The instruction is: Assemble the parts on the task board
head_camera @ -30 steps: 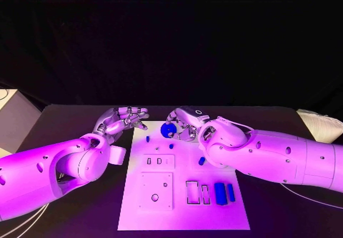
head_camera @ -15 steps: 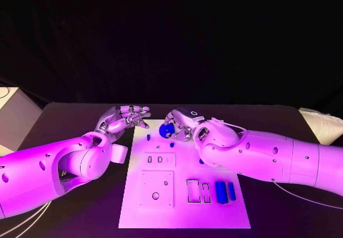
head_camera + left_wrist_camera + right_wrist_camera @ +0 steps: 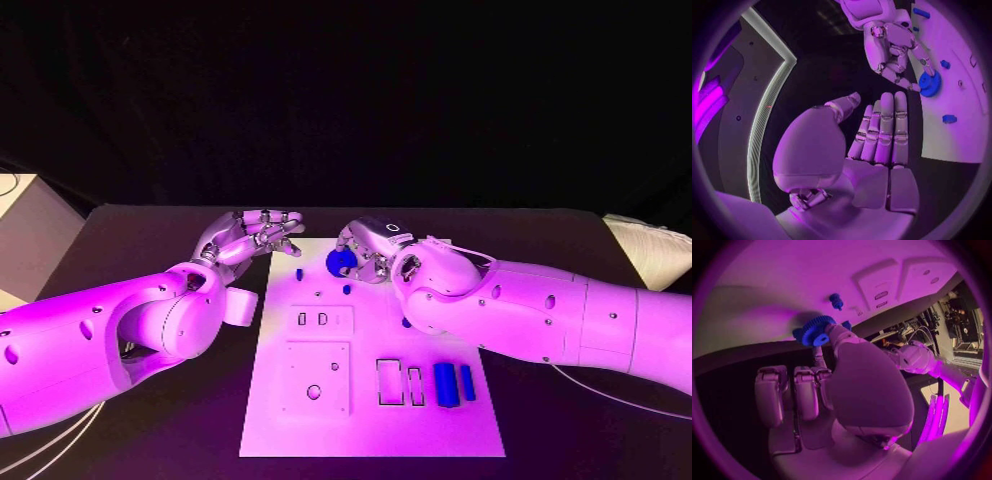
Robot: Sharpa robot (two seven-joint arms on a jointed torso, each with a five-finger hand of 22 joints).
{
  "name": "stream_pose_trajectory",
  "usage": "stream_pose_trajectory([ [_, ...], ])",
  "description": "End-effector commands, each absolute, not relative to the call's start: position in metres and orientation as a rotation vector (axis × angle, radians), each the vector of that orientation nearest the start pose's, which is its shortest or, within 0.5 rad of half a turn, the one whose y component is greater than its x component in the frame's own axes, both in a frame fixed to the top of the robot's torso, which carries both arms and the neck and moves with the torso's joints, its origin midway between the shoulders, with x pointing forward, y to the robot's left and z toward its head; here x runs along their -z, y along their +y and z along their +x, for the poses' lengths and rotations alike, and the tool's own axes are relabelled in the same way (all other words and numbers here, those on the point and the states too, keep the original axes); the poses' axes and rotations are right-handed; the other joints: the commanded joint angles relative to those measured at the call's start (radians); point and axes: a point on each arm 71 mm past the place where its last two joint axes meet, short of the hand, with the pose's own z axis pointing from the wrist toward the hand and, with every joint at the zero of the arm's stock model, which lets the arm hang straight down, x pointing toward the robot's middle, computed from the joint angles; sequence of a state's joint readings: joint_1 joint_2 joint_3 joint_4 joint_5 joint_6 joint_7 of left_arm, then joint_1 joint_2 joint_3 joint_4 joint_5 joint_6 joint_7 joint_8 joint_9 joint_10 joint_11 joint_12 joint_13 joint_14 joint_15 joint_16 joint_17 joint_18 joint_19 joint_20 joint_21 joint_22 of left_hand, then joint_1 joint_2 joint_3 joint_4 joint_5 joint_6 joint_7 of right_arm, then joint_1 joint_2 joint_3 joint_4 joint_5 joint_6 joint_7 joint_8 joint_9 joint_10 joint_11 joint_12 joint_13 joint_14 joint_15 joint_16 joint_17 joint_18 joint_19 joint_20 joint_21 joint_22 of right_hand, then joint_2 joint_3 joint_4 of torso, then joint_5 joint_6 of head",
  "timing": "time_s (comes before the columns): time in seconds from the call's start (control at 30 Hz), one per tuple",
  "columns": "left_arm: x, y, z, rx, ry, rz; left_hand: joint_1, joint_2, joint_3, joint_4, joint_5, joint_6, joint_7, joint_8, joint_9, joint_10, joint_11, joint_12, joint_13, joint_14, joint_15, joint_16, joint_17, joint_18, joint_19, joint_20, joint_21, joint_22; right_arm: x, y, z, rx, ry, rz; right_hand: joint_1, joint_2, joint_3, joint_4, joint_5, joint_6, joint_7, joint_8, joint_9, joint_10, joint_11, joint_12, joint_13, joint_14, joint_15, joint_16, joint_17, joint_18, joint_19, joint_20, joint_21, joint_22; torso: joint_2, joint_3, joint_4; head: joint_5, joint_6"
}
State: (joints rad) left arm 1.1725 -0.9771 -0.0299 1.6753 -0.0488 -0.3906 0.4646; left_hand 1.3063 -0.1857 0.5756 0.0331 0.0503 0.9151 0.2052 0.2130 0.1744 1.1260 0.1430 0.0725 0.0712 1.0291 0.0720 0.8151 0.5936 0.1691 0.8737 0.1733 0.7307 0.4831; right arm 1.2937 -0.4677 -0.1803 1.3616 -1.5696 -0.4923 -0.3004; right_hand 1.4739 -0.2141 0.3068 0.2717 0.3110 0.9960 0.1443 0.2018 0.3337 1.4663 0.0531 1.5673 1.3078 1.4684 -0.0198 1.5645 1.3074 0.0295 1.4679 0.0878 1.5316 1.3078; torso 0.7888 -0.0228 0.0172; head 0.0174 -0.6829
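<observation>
The white task board point(image 3: 361, 425) lies in the middle of the black table. My right hand point(image 3: 375, 248) hovers over the board's far end and pinches a blue gear point(image 3: 340, 262) between thumb and fingers; the gear point(image 3: 816, 330) sits just over the board surface, close to a small blue peg point(image 3: 836, 301). My left hand point(image 3: 257, 238) is beside the board's far left corner, holding nothing, its fingers point(image 3: 879, 127) stretched out together towards the gear point(image 3: 930, 84). Small blue pegs point(image 3: 299, 273) point(image 3: 346, 291) stand on the board. Two blue bars point(image 3: 446, 385) lie near its right edge.
The board has rectangular recesses point(image 3: 320, 320) point(image 3: 315, 380) on its left side and narrow slots point(image 3: 389, 385) beside the bars. A pale box point(image 3: 29, 240) stands off the table's left edge, and a pale object point(image 3: 642, 250) lies at its far right.
My right forearm has drawn a little to the left; its hand and the gear have barely shifted. The left hand's fingers have not changed their pose.
</observation>
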Motion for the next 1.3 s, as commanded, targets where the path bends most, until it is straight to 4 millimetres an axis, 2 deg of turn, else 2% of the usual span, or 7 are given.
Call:
stream_pose_trajectory([
  [0.03,0.1683,0.2318,0.4575,1.543,1.342,-1.054,0.004,0.009,0.006,-0.002,0.003,-0.001,0.002,0.005,0.001,-0.004,-0.001,0.000,0.000,0.001,0.000,0.006,-0.001,0.011,-0.008,0.001,0.004,0.002,0.1813,-0.0616,0.4991,-0.596,1.516,-0.286,-0.003,0.002,0.006,0.000,-0.001,0.023,-0.018,0.020,0.004,0.105,-0.007,0.003,0.263,0.100,-0.005,0.004,0.255,-0.019,0.083,-0.008,0.006,0.226,0.000,-0.0004,0.0003,-0.001,-0.001],
  [0.37,0.1682,0.2315,0.4574,1.543,1.342,-1.054,0.002,0.009,0.010,-0.005,0.003,-0.001,0.002,0.005,0.002,-0.005,0.000,0.000,0.000,0.000,0.001,0.009,-0.007,0.011,-0.014,0.001,0.014,0.010,0.1845,-0.0609,0.5010,-0.588,1.527,-0.287,-0.009,-0.003,0.011,0.000,-0.007,0.021,-0.017,0.019,0.003,0.105,-0.006,0.003,0.263,0.100,-0.004,0.003,0.253,-0.019,0.082,-0.008,0.005,0.224,0.000,-0.0010,0.0007,-0.001,0.000],
  [0.67,0.1682,0.2323,0.4573,1.541,1.342,-1.055,0.002,0.009,0.010,-0.005,0.003,-0.001,0.002,0.005,0.002,-0.005,0.000,0.000,0.000,0.000,0.001,0.009,-0.007,0.011,-0.014,0.001,0.014,0.010,0.1868,-0.0592,0.5015,-0.603,1.544,-0.286,-0.095,-0.033,-0.010,0.016,-0.068,-0.048,0.008,-0.020,-0.015,0.085,0.017,-0.017,0.243,0.098,0.016,0.001,0.245,-0.015,0.073,0.010,-0.009,0.211,0.000,-0.0013,-0.0001,0.000,-0.002],
  [0.83,0.1682,0.2326,0.4573,1.540,1.341,-1.055,0.002,0.009,0.010,-0.005,0.003,-0.001,0.002,0.005,0.002,-0.005,0.000,0.000,0.000,0.000,0.001,0.009,-0.007,0.011,-0.014,0.001,0.014,0.010,0.1874,-0.0611,0.5022,-0.605,1.549,-0.278,-0.148,-0.020,-0.051,0.018,-0.076,-0.073,0.016,-0.039,-0.022,0.080,0.025,-0.021,0.239,0.098,0.024,0.001,0.246,-0.014,0.072,0.018,-0.012,0.209,0.000,-0.0012,-0.0009,0.000,-0.002],
  [1.03,0.1684,0.2327,0.4576,1.539,1.341,-1.056,0.002,0.009,0.010,-0.005,0.003,-0.001,0.002,0.005,0.002,-0.005,0.000,0.000,0.000,0.000,0.001,0.009,-0.007,0.011,-0.014,0.001,0.014,0.010,0.1883,-0.0630,0.5026,-0.611,1.561,-0.266,-0.259,0.031,-0.105,0.022,-0.053,-0.072,0.018,-0.045,-0.024,0.080,0.028,-0.022,0.239,0.099,0.027,0.002,0.249,-0.014,0.072,0.022,-0.013,0.209,0.000,-0.0005,0.0000,-0.001,-0.001],
  [1.13,0.1684,0.2327,0.4577,1.538,1.341,-1.056,0.002,0.009,0.010,-0.005,0.003,-0.001,0.002,0.005,0.002,-0.005,0.000,0.000,0.000,0.000,0.001,0.009,-0.007,0.011,-0.014,0.001,0.014,0.010,0.1888,-0.0636,0.5023,-0.613,1.569,-0.265,-0.300,0.054,-0.104,0.022,-0.025,-0.066,0.016,-0.044,-0.024,0.081,0.026,-0.020,0.241,0.099,0.026,0.002,0.251,-0.014,0.073,0.022,-0.011,0.211,0.000,-0.0003,0.0007,-0.001,-0.001],
  [1.3,0.1685,0.2330,0.4578,1.537,1.341,-1.057,0.002,0.009,0.010,-0.005,0.003,-0.001,0.002,0.005,0.002,-0.005,0.000,0.000,0.000,0.000,0.001,0.009,-0.007,0.011,-0.014,0.001,0.014,0.010,0.1898,-0.0664,0.5022,-0.611,1.581,-0.265,-0.312,0.067,-0.093,0.020,-0.010,-0.057,0.013,-0.040,-0.022,0.083,0.023,-0.018,0.243,0.100,0.024,0.003,0.251,-0.014,0.073,0.020,-0.011,0.212,0.001,0.0001,0.0006,-0.001,-0.002],
])
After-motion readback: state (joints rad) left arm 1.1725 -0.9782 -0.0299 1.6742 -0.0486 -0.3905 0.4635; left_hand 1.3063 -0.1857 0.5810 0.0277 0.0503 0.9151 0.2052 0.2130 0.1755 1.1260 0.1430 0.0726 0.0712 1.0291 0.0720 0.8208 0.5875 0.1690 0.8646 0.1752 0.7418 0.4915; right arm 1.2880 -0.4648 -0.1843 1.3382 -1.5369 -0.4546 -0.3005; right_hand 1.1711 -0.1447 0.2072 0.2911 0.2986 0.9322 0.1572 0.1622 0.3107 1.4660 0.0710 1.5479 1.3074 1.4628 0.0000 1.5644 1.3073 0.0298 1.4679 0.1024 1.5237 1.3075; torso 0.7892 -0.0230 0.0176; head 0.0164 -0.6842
